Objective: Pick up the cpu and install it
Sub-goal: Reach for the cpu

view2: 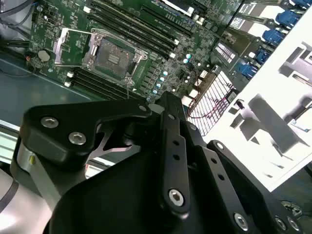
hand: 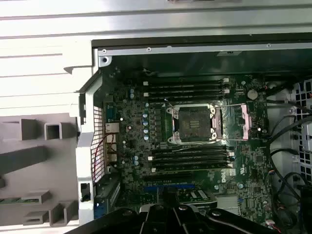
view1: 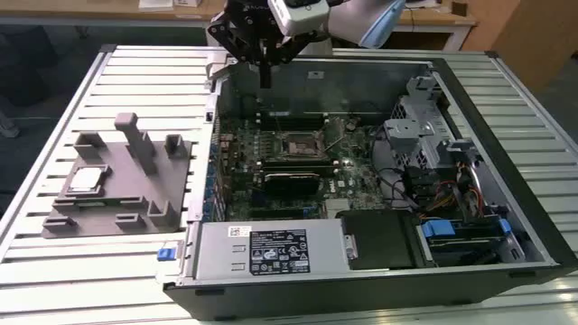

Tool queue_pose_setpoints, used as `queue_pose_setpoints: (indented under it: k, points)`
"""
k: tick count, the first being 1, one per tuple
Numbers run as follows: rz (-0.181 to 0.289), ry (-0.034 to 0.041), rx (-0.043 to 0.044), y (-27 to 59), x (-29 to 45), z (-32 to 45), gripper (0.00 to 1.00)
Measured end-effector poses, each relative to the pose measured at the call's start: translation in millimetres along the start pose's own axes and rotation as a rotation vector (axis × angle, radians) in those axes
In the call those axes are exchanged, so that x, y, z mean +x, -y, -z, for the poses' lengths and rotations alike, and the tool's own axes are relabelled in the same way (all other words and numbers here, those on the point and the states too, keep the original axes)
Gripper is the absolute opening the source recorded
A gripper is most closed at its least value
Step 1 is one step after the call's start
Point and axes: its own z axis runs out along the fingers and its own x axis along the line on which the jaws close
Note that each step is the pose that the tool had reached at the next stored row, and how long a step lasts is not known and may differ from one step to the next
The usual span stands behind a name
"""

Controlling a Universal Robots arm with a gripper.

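In the exterior view we see the gripper [view1: 264, 82] hanging above the far wall of the open computer case [view1: 470, 115], near the far edge of the table [view1: 54, 277]. Its fingers are drawn together into one thin dark tip and hold nothing. The cpu [view1: 86, 179] lies flat in a recess of the grey holder [view1: 135, 196], which sits on the table toward the exterior view's left edge, just beside the case and well apart from the gripper. The socket [view1: 298, 143] on the green board [view1: 271, 162] is bare, so we judge the pick-up not yet begun. In the second wrist view the gripper's black links stand in the foreground. Beyond them is the socket [view2: 111, 53], with its metal frame [view2: 68, 46] swung open to one side, and the holder [view2: 273, 122] looks pale in the light. In the first wrist view the socket [hand: 194, 121] sits between rows of memory slots [hand: 187, 87], and part of the holder [hand: 29, 161] lies outside the case wall. To pick well, we think the fingers should part before coming down and keep clear of the holder's upright posts. They should then straddle the chip squarely across two opposite edges and close lightly so it stays level. A tilted grasp would likely make seating it in the socket harder.
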Motion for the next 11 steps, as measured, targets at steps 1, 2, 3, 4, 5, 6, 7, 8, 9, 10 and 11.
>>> queue_pose_setpoints:
  k: [1, 2, 3, 4, 5, 6, 7, 8, 9, 10, 11]
  points:
    - [0.0, 0.0, 0.0, 0.0, 0.0, 0.0, 0.11]
    - [0.0, 0.0, 0.0, 0.0, 0.0, 0.0, 0.11]
    - [0.0, 0.0001, 0.0, 0.0, 0.0, 0.0, 0.11]
    - [0.0, 0.0, -0.0001, 0.0, 0.1, 0.0, 0.11]
    - [0.0, 0.0, 0.0, 0.0, 0.2, 0.0, 0.11]
    - [0.0, 0.0, 0.0001, 0.0, 0.4, 0.0, 0.11]
    - [0.0, 0.0, 0.0, 0.0, 0.9, 0.0, 0.11]
    - [0.0, 0.0, 0.0001, 0.1, 1.5, 0.1, 0.11]
    - [0.0, 0.0, 0.0, 0.1, 1.7, 0.1, 0.11]
    - [0.0, 0.0001, 0.0, 0.2, 2.3, 0.1, 0.11]
    - [0.0, 0.0001, 0.0, 0.3, 3.1, 0.1, 0.11]
